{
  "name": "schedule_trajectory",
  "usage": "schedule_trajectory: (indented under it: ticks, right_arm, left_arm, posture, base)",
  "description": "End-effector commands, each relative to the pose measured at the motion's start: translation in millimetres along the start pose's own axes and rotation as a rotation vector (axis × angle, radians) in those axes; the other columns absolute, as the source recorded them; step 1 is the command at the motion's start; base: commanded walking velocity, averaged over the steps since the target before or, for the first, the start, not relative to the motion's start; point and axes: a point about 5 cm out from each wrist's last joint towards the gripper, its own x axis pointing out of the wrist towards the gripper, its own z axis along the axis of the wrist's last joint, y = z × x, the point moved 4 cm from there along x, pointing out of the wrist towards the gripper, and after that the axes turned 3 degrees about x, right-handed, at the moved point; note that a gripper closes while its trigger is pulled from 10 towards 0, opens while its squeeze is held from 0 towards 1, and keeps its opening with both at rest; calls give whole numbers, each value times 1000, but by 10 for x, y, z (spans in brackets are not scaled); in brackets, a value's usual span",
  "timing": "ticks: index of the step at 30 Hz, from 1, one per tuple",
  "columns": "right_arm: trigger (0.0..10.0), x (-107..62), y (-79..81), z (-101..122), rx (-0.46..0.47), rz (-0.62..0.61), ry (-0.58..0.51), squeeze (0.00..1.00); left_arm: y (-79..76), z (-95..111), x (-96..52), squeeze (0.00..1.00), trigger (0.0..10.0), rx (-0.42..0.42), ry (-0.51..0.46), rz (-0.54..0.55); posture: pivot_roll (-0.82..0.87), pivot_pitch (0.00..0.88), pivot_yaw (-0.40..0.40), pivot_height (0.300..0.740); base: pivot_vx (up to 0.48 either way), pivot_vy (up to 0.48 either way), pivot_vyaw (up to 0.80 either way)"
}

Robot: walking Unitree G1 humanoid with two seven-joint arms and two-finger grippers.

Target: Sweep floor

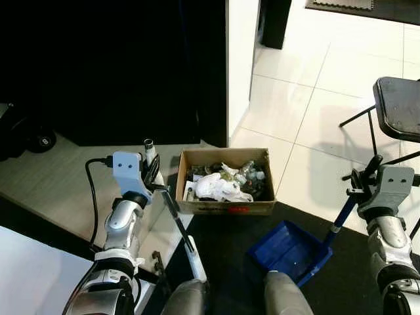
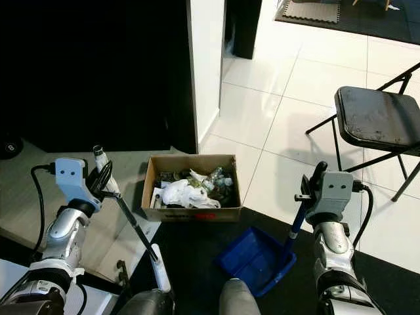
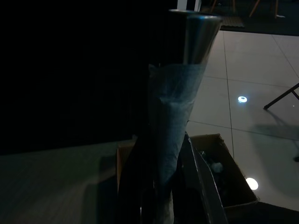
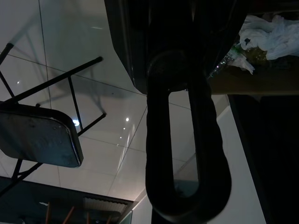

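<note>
Two tools in hand and ready, yet little sign of sweeping done. Left gripper [image 1: 155, 173] up beside the left edge of the box, pinching the top of the broom [image 1: 178, 222] between pressed-in fingers; from there slanting down and inward toward the robot's feet, with the lower end low over the dark mat [image 1: 223, 239]. Right gripper [image 2: 314, 181] out on the right, clamped shut around the upright blue handle of the dustpan [image 1: 289, 252]; resting tilted on the mat, just in front of the box's right corner, mouth turned toward the box. Looks bare inside the blue tray, as far as can be made out. Between the two arms, a cardboard box [image 1: 226, 209] sitting at the edge of the mat, packed with crumpled white paper, bottles and other rubbish; cannot tell whether any of it came from sweeping. Beyond it, pale tiled floor [image 1: 308, 111] with no obvious litter or dust visible, though too distant for fine dirt. To the right, a folding chair [image 1: 400, 105] standing well apart from the dustpan. Judged overall: at or near the start, or between passes. Left to do, probably: bring the broom head down, draw dirt toward the pan, then tip it into the box.
</note>
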Motion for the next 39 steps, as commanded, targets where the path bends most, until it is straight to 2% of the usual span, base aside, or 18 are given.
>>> schedule_trajectory:
  ticks: [1, 4, 10, 24, 32, 39]
  right_arm:
    - [10000, 41, 89, 65, 55, 21, -41, 0]
    - [10000, 97, 194, 36, 40, 49, 0, 0]
    - [10000, 128, 257, 56, 51, 61, -5, 0]
    - [10000, 108, 261, 1, 50, 60, 23, 0]
    - [10000, 102, 259, -8, 56, 63, 27, 0]
    - [10000, 106, 327, -25, 67, 86, 36, 0]
  left_arm:
    - [-33, -1, 31, 0, 10000, -5, 4, -4]
    - [-42, 4, 53, 0, 10000, -8, 8, -9]
    - [-37, 32, 66, 0, 10000, -17, -5, 0]
    - [-52, 13, 50, 0, 10000, -32, -2, 8]
    - [-91, 13, 60, 0, 10000, -38, -2, 7]
    - [-87, 4, 65, 0, 10000, -44, 3, 13]
  posture:
    - [-24, 0, 20, 740]
    - [-24, 0, 21, 740]
    - [-20, 0, 14, 740]
    - [-21, 5, 14, 740]
    - [-24, 6, 14, 740]
    - [-20, 9, 13, 740]
  base:
    - [0, 0, 0]
    - [0, 0, 0]
    - [0, 0, 0]
    - [0, 0, 0]
    - [0, -388, 0]
    - [0, -416, 0]
